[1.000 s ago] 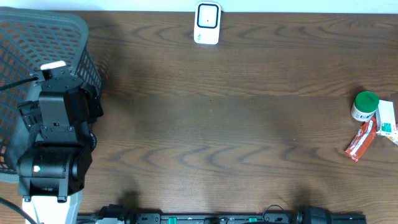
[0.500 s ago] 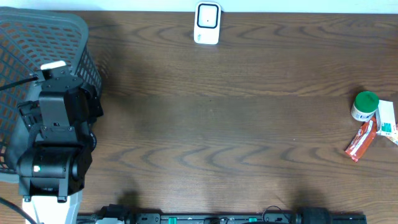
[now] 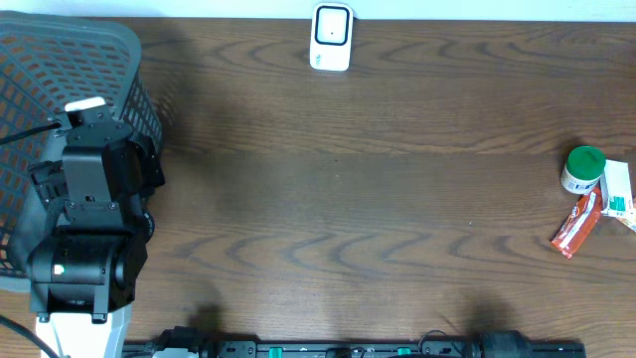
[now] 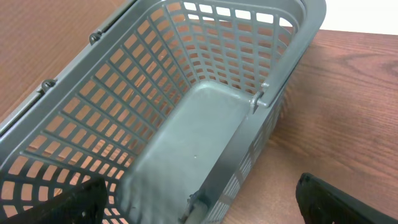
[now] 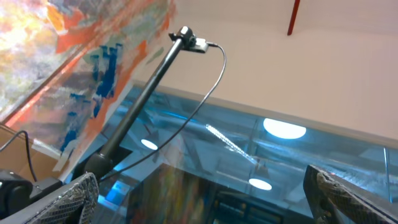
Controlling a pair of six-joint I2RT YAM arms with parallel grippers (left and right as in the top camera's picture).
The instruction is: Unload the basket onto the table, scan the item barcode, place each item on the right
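Gaping wide and empty, left gripper [image 4: 208,205] and right gripper [image 5: 208,202] are nowhere near a grab, bottle [image 3: 583,169] and packet [image 3: 576,227] crowding together at 3 o'clock.

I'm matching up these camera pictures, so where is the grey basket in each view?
Overhead: grey basket at the far left edge, upper corner.
Left wrist: it fills the left and centre, seen from above.
Right wrist: not in it.
Shared landmark: the brown table, beside the basket in both those views.
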